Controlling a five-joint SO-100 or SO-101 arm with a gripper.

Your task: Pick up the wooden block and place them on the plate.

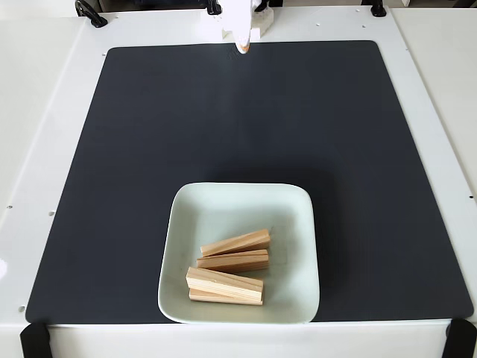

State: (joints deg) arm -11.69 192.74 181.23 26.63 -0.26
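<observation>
In the fixed view the tool (pixel 242 46) is seen at the top edge of the picture, white with an orange tip, hanging just over the far border of the mat. Only its lower end is visible, so how far it is open cannot be told; nothing is seen held in it.

Below the tool a large dark square mat (pixel 238 119) is spread over the white tabletop (pixel 45 112). The wide stretch of mat between the tool and the plate is bare. Black clamps are seen at the far corners, one at the upper left (pixel 91 13) and one at the upper right (pixel 378 10), and black straps are seen at the near left corner (pixel 33 339) and the near right corner (pixel 460 339).

The plate (pixel 240 201), pale mint-white and square with rounded corners and a raised rim, is set on the near part of the mat, well apart from the tool. Four wooden blocks are held in its near half. The farthest block (pixel 235 243) is laid at a slant, its right end higher in the picture. Just in front of it a second block (pixel 232 260) is laid. Nearer still, a third block (pixel 223 283) is seen resting on top of a fourth (pixel 216 298), of which only a thin strip is shown.
</observation>
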